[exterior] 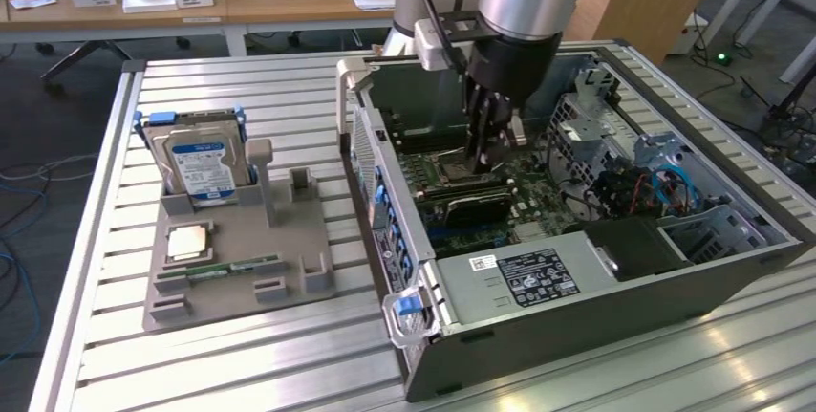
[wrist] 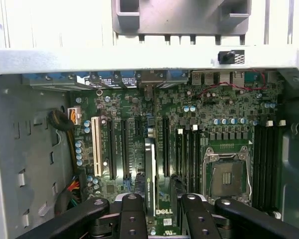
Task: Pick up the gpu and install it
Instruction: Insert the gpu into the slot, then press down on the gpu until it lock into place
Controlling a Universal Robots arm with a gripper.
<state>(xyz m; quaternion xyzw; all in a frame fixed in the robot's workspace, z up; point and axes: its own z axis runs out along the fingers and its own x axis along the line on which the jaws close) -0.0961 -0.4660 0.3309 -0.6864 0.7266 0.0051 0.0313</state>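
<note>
My gripper (wrist: 160, 200) is down inside the open computer case (exterior: 382, 204), its fingers (wrist: 133, 215) standing apart, wide rather than clamped. The gpu (wrist: 149, 174) rises edge-on from the motherboard (wrist: 229, 124) between them. It sits closer to one finger than the other, and whether that finger touches it I cannot tell. In the exterior view the card (exterior: 475, 205) lies low and dark on the board just under my fingertips (exterior: 488, 159), and I judge it to be in its slot, though not whether it is fully home. If it is only half seated, lifting off with a finger rubbing its face could tilt it or drag it up out of the connector. A sideways drift would knock the neighbouring black slots (wrist: 123, 149), the white slot (wrist: 95, 147) or the open processor socket (wrist: 224, 175). The case wall and the drive cage with its blue cables (exterior: 666, 183) crowd my wrist on the exterior view's right, with the labelled power supply (exterior: 536, 276) nearer the camera. Well apart on the exterior view's left, the grey holder (exterior: 287, 269) on the slatted table (exterior: 90, 316) keeps the hard drive (exterior: 204, 165) upright and the memory stick (exterior: 236, 267) lying flat, out of my way.
</note>
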